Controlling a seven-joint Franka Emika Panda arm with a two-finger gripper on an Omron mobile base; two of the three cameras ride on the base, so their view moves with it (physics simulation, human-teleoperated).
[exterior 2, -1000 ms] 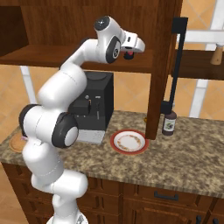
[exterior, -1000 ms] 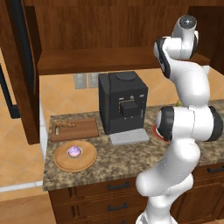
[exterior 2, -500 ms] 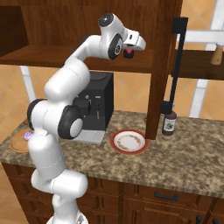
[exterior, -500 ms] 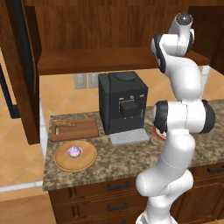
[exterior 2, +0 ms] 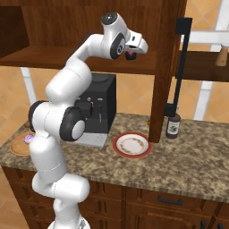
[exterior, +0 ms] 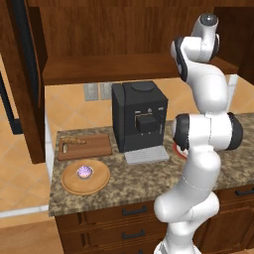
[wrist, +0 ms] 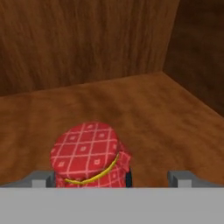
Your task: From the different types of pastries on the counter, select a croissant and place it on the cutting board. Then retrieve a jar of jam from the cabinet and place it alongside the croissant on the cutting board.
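Observation:
The jar of jam (wrist: 87, 153), capped with red checked cloth, stands on the cabinet's wooden shelf (wrist: 153, 113) near the back right corner. My gripper (wrist: 111, 178) is open around it, and the jar sits nearer the left fingertip (wrist: 43, 177). From the right base view, the gripper (exterior 2: 131, 56) is at the shelf with the dark-red jar (exterior 2: 129, 56) under the hand. The croissant (exterior: 73, 143) lies on the rectangular cutting board (exterior: 94, 148) at the counter's left end. The pink-purple cupcake (exterior: 85, 171) sits on the round light-wood board (exterior: 99, 181).
A black coffee machine (exterior: 139, 123) stands mid-counter under the shelf. A red-rimmed plate (exterior 2: 131, 145) lies to its right. The cabinet's open door hangs just right of the hand, with a dark bottle (exterior 2: 172, 126) beyond it.
The arm's elbow has swung more upright and the hand has stayed in about the same place at the jar. The jar stays on the shelf.

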